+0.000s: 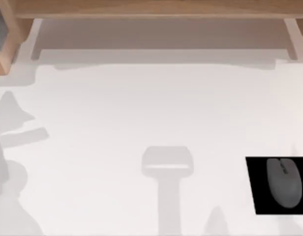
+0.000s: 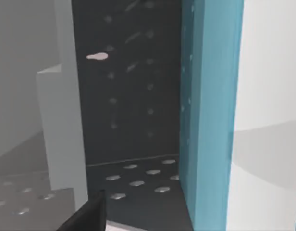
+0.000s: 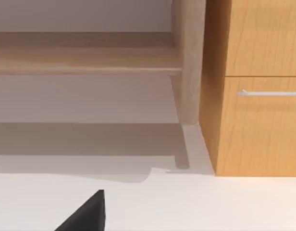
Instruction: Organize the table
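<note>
The table (image 1: 141, 113) is a wide white top with a light wooden rim along the back. A grey mouse (image 1: 284, 183) lies on a small black mouse pad (image 1: 257, 196) at the front right corner. A black part of my left gripper (image 2: 85, 216) shows in the left wrist view, close in front of a dark dotted panel (image 2: 133, 96) and a teal panel (image 2: 210, 120). The right wrist view holds a black part of my right gripper (image 3: 85, 214) above the white top, facing the back shelf.
A low wooden shelf (image 1: 156, 10) on pale legs (image 1: 291, 39) spans the back. In the right wrist view a wooden cabinet (image 3: 258, 120) with a silver drawer handle (image 3: 270, 93) stands beside it. A wooden box (image 1: 4, 39) sits at the back left corner.
</note>
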Action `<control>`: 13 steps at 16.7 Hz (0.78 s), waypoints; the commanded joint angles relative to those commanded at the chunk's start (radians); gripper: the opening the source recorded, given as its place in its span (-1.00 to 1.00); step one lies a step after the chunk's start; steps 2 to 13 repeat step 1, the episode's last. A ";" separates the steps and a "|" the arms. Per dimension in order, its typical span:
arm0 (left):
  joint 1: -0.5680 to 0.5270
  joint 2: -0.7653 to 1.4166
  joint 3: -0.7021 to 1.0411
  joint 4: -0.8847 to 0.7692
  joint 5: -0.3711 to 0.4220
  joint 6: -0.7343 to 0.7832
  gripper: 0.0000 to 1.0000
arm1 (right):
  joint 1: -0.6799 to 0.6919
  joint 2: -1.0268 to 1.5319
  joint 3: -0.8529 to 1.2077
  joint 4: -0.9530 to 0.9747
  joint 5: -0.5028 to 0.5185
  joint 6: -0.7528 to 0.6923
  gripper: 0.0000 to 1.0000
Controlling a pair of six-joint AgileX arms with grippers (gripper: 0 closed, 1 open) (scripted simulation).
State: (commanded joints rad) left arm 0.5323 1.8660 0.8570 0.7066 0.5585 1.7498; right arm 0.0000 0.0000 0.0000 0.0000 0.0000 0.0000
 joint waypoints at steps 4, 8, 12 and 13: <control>0.004 -0.001 -0.010 0.001 0.003 0.003 1.00 | 0.000 0.000 0.000 0.000 0.000 0.000 1.00; 0.004 -0.001 -0.010 0.001 0.003 0.003 1.00 | 0.000 0.000 0.000 0.000 0.000 0.000 1.00; 0.004 -0.001 -0.010 0.001 0.003 0.003 1.00 | 0.000 0.000 0.000 0.000 0.000 0.000 1.00; 0.004 -0.001 -0.010 0.001 0.003 0.003 1.00 | 0.000 0.000 0.000 0.000 0.000 0.000 1.00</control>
